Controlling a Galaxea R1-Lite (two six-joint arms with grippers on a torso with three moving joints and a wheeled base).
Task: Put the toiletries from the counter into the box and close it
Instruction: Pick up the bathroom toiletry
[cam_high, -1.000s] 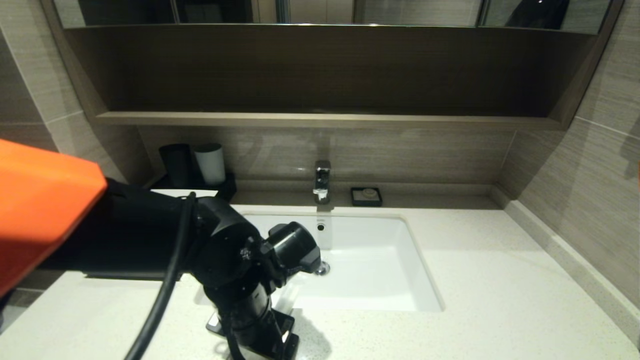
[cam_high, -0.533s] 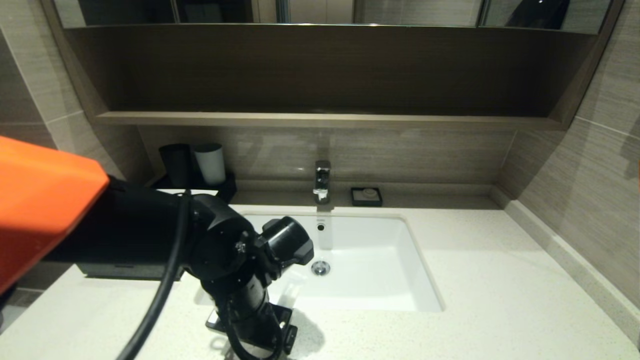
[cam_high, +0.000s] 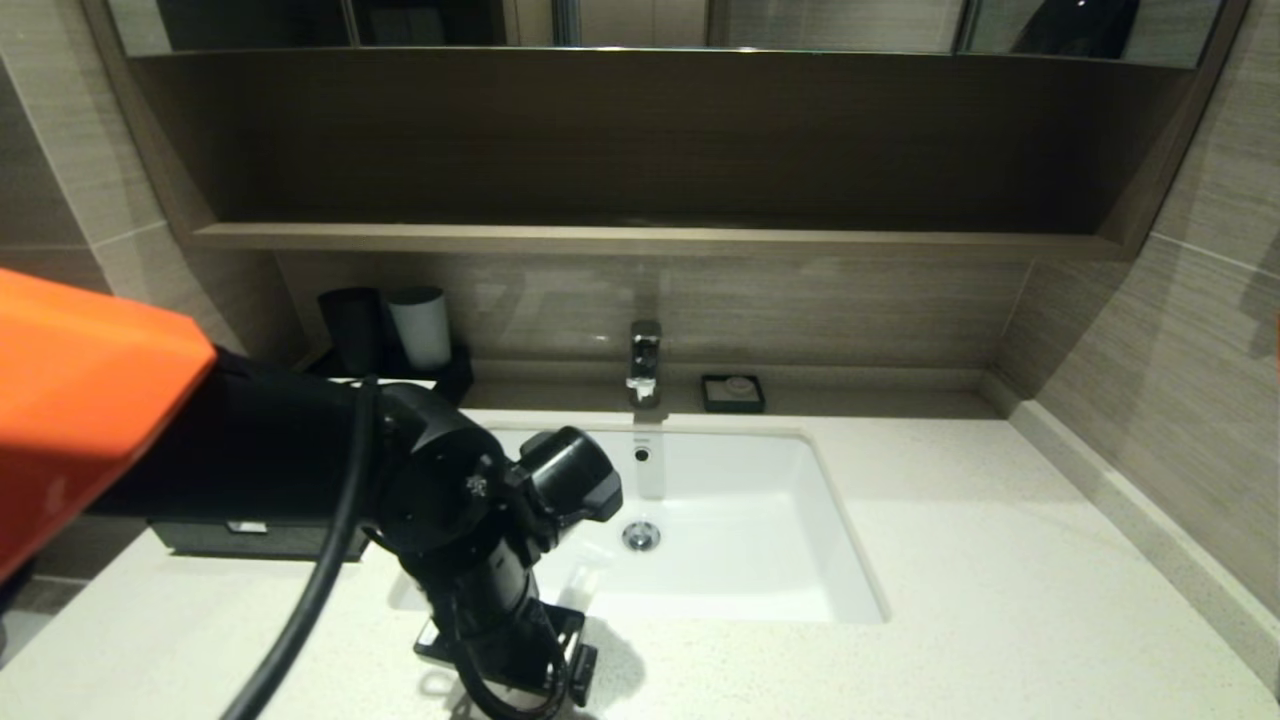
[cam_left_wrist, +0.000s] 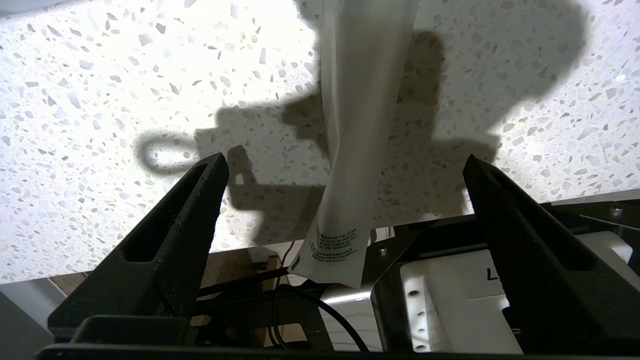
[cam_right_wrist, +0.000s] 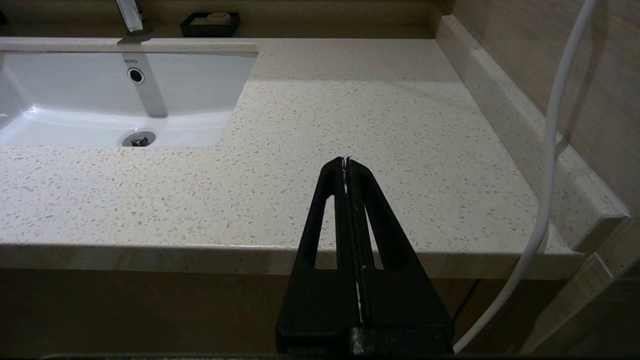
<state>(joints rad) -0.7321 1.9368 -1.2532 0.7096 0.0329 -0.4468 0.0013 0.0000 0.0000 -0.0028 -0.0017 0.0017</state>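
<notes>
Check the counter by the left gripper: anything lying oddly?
Yes. One whitish packet lies on the counter with its printed end sticking out past the front edge, unsupported. The left gripper hangs open above it, fingers apart on either side, not touching.

A whitish packet (cam_left_wrist: 357, 140) lies flat on the speckled worktop (cam_left_wrist: 100, 90), between the spread fingers of the left end effector (cam_left_wrist: 345, 170) and apart from both; its printed end overhangs the worktop's edge. The black box (cam_high: 250, 538) sits behind that end effector's arm, mostly hidden.
</notes>
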